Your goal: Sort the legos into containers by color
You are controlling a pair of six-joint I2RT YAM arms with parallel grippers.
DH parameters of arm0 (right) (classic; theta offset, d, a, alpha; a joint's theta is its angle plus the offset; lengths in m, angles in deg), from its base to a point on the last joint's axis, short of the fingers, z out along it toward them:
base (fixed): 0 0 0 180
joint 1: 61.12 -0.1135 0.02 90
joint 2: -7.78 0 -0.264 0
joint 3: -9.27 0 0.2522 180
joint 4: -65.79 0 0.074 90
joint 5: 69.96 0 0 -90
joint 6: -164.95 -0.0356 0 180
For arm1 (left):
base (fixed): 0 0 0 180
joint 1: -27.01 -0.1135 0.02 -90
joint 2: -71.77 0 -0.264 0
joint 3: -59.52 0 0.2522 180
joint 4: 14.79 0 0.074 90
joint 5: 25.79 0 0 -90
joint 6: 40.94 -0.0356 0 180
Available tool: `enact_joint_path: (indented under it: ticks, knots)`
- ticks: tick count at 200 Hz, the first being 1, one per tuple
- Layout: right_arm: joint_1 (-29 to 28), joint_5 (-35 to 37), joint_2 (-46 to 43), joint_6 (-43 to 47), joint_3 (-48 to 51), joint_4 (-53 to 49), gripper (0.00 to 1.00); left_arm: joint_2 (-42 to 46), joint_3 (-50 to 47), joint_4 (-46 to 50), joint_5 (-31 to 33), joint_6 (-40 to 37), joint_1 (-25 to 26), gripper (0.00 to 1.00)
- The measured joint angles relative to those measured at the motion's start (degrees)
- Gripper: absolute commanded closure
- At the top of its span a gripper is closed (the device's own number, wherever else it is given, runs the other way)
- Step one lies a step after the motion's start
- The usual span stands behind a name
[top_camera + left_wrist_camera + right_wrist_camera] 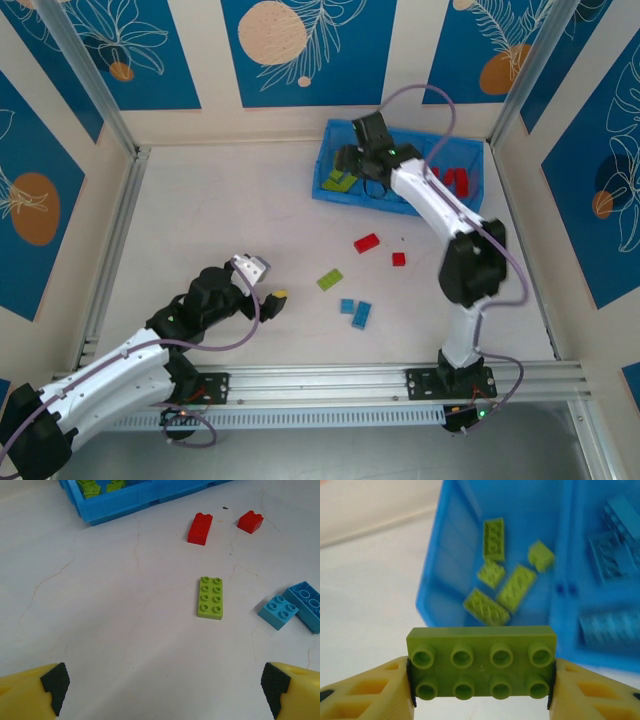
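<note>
My right gripper (481, 677) is shut on a lime green eight-stud lego (481, 662), held by its short ends just in front of the blue tray (434, 582). Beyond it, the tray's left compartment holds several green legos (516, 587); light blue ones (612, 555) lie in the middle compartment. From above, the right gripper (353, 163) hangs at the tray's left end (325, 190), and red legos (455, 180) fill the right compartment. My left gripper (165, 690) is open over bare table, short of a loose green lego (210, 597).
Loose on the table lie two red legos (200, 528) (250, 521) and two light blue ones (278, 612) (306, 605), all right of the left gripper (265, 292). The right arm (440, 215) stretches across the tray's near side. An aluminium rail (400, 380) runs along the near edge.
</note>
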Motion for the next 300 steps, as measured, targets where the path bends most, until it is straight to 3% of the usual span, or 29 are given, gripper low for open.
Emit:
enact_joint_path:
  ticks: [34,61,80,114,141,172,200,224,264,300]
  knots:
    - [1.0,0.0,20.2,2.1,-28.3,-9.5,0.04,-0.5,0.0,0.0,0.2,0.0,0.0,0.0]
    - [1.0,-0.2,20.7,3.0,-32.0,-15.8,0.02,-1.2,0.0,0.0,0.2,0.0,0.0,0.0]
    - [0.3,-1.7,11.5,2.8,-19.5,-13.8,0.02,-1.5,0.0,0.0,0.2,0.0,0.0,0.0]
    - [-1.5,-7.1,-17.6,0.4,14.9,-5.8,0.03,-1.8,0.0,0.0,0.4,0.0,0.0,0.0]
    - [-2.7,-9.9,-37.9,-3.0,34.9,-0.9,0.04,-2.9,0.0,-0.1,0.4,0.5,0.0,0.0]
    - [-3.6,-11.5,-53.2,-5.8,51.8,0.0,0.04,-7.3,3.4,2.7,1.4,9.4,0.1,0.09]
    - [-4.1,-11.0,-61.7,-8.2,58.4,-2.4,0.04,-14.5,13.3,10.6,5.2,22.2,2.3,0.12]
    - [-4.0,-9.2,-66.4,-9.6,60.3,-3.8,0.04,-23.3,22.0,15.2,7.6,31.6,8.1,0.18]
    - [-3.7,-7.5,-66.2,-10.4,60.4,-4.5,0.04,-38.3,29.9,16.4,8.3,43.7,17.8,0.36]
    - [-3.5,-7.5,-65.8,-11.1,61.0,-4.7,0.04,-49.4,35.1,16.1,7.8,51.3,20.7,0.36]
